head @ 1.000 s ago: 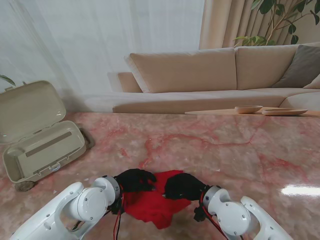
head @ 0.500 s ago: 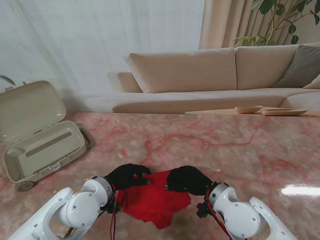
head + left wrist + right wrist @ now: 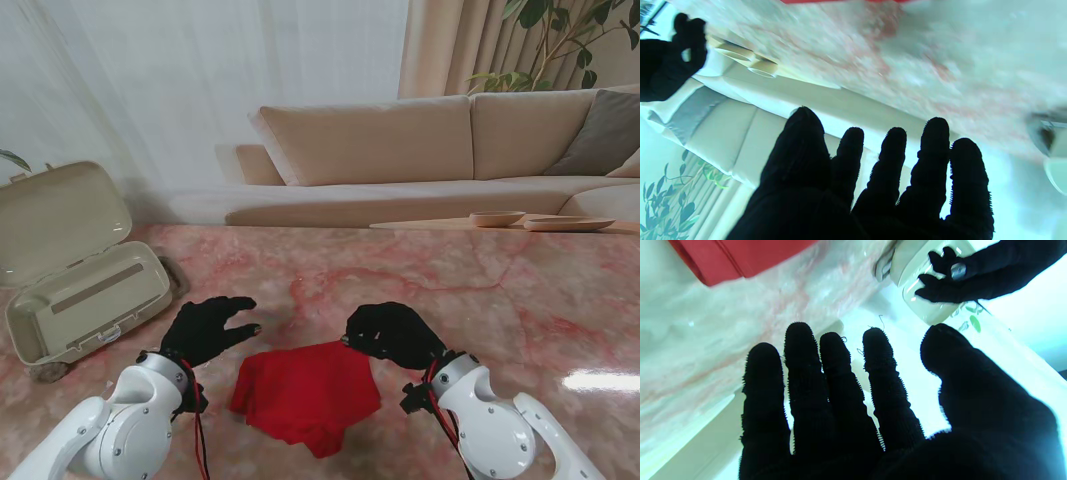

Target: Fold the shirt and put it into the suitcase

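A red shirt (image 3: 308, 391) lies folded into a small bundle on the pink marble table (image 3: 450, 300), close in front of me. My left hand (image 3: 205, 328), in a black glove, hovers to the left of it with fingers spread and nothing held. My right hand (image 3: 392, 334) hovers just beyond the shirt's right corner, fingers apart and empty. The beige suitcase (image 3: 85, 285) stands open at the far left with its lid raised. In the right wrist view a corner of the red shirt (image 3: 736, 256) shows past my fingers (image 3: 826, 380).
A beige sofa (image 3: 430, 150) runs behind the table. A low wooden board with shallow bowls (image 3: 520, 220) sits at the table's far right. White curtains and a leafy plant (image 3: 570, 40) fill the background.
Both hands have lifted off the red shirt and moved apart, the left one leftward and away from me, the right one rightward. The shirt stays folded where it was.
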`<state>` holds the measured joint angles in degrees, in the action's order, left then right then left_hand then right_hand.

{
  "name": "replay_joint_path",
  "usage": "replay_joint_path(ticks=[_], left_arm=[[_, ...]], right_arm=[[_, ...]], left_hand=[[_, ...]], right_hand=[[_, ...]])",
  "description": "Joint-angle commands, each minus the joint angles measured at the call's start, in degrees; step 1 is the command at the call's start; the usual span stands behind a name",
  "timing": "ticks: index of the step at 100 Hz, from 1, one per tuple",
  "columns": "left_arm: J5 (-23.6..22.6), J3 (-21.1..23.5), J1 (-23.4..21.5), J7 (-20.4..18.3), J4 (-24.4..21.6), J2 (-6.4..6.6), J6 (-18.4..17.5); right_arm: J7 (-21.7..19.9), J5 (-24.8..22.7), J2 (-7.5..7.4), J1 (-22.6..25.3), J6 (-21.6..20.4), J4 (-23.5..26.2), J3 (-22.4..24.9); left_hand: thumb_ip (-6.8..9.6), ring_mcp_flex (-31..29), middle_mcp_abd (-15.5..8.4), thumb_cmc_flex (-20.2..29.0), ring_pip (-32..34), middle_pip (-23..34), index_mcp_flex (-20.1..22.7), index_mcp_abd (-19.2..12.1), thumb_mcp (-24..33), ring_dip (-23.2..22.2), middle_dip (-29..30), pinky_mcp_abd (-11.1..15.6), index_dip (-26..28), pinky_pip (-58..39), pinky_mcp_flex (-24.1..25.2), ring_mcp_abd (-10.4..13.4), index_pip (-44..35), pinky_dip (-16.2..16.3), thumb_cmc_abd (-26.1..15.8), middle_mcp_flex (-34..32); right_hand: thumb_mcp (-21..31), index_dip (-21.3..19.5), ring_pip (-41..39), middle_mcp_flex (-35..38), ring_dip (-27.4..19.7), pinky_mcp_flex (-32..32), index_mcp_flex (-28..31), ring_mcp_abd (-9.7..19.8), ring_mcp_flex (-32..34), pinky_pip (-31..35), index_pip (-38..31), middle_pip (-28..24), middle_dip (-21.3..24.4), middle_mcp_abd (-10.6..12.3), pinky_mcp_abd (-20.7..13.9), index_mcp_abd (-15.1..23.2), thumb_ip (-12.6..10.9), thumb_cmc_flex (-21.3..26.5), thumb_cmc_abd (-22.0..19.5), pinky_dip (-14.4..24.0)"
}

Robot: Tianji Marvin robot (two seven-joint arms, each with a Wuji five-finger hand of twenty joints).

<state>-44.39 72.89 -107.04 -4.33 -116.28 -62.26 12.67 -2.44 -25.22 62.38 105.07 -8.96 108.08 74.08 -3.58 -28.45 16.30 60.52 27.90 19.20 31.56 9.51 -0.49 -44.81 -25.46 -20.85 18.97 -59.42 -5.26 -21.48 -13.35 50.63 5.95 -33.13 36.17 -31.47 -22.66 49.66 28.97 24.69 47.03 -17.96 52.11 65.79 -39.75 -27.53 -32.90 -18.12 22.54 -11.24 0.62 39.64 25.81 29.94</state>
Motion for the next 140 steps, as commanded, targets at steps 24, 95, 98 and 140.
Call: replay_joint_path(ticks=[24, 95, 98, 140], left_arm=[[-5.91, 7.41, -7.37, 4.35, -3.37, -0.61, 0.31], [-14.89, 20.30, -12.23, 9.44, 0.01, -1.18, -1.60], [-15.40, 20.51, -12.19, 9.34, 0.39, -1.14, -1.51], [-16.27, 21.80, -10.88, 8.85, 5.77, -0.85, -0.66]], right_arm=[[7.44, -3.66, 2.02, -0.48, 0.99, -1.52, -0.70], [9.24, -2.90, 2.62, -2.37, 3.91, -4.33, -1.61], [9.18, -2.87, 2.62, -2.33, 4.00, -4.27, -1.63], [8.14, -1.82, 2.53, -2.89, 4.91, -5.00, -2.72]], left_hand=[[0.50, 5.50, 0.09, -1.25, -7.57, -3.62, -3.21, -0.99, -1.62, 6.54, 2.17, 1.08, -0.14, 8.59, 2.88, -0.08, 2.28, -8.56, -0.77, 5.09], [0.70, 11.86, -0.44, -0.22, -11.51, -4.80, -8.99, -0.90, -1.23, 15.31, 4.93, 6.31, -0.84, 12.01, 4.36, 1.71, 3.67, -20.06, 1.94, 10.83], [0.73, 11.82, -0.63, -0.05, -11.39, -4.67, -9.33, -0.88, -1.16, 15.34, 4.91, 6.43, -0.88, 11.92, 4.24, 1.82, 3.74, -20.21, 2.08, 11.01], [1.21, 10.27, -0.42, 4.27, -7.18, -1.62, -12.02, -0.07, -0.11, 13.64, 4.37, 7.41, -1.10, 7.00, 2.48, 2.29, 2.26, -20.23, 4.36, 13.39]], right_hand=[[0.91, -4.05, 4.20, -3.01, -1.62, -3.61, -0.02, 1.19, -4.91, -4.81, 6.01, 2.03, 1.10, 1.17, -0.53, 1.50, 0.23, -2.68, 0.25, 1.11], [1.85, -5.22, 5.31, -2.78, -2.67, -4.71, 1.26, 1.74, -6.78, -6.49, 5.56, 1.34, 0.85, 1.21, -2.52, 1.45, 0.57, -2.38, 1.39, 1.10], [1.87, -5.17, 5.27, -2.73, -2.67, -4.66, 1.28, 1.68, -6.71, -6.46, 5.48, 1.33, 0.85, 1.21, -2.54, 1.50, 0.58, -2.38, 1.44, 1.10], [2.18, -4.51, 4.95, -2.22, -2.65, -4.52, 1.37, 1.77, -6.27, -6.34, 4.40, 1.21, 0.73, 1.39, -2.65, 1.65, 0.73, -2.37, 1.55, 1.03]])
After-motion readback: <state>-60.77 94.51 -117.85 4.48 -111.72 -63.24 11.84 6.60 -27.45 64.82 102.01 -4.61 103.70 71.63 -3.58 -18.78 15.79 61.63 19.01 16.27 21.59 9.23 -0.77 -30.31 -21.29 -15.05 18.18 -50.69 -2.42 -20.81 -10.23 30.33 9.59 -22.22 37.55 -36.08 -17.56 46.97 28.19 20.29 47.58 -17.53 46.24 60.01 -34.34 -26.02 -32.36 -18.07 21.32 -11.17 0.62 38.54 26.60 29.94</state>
